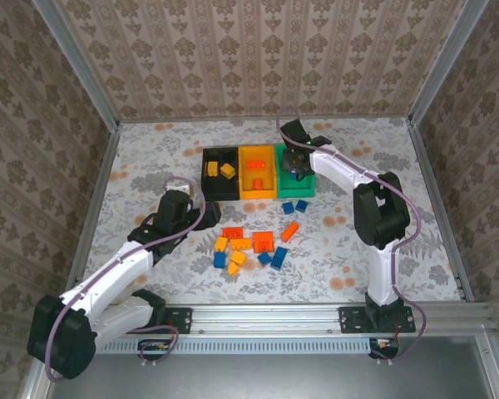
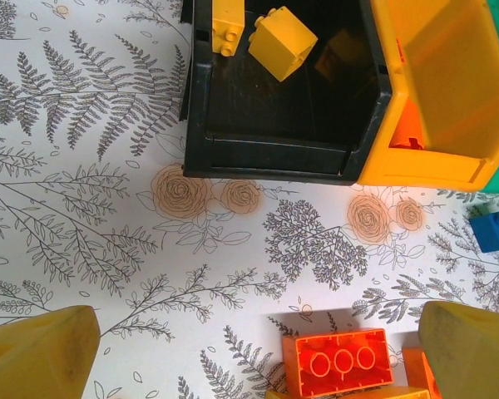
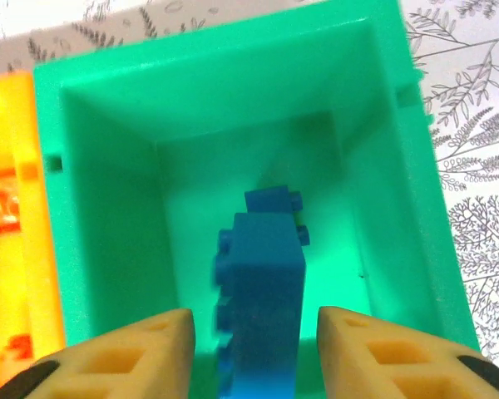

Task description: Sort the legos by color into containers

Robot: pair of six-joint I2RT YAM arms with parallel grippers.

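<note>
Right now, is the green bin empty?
Not empty: a blue lego shows inside the green bin, clear of the right gripper.

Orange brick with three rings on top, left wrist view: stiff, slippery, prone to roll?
The orange brick looks like hard moulded plastic: probably stiff and light. Boxy, lying flat, so it should slide, not roll. Glossy sides may slip.

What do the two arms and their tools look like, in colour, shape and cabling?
The left arm and right arm have white links with black joints; a thin purplish cable loops along each. The left tool and right tool carry blunt mustard-yellow fingers; the right pair shows moulded recesses.
</note>
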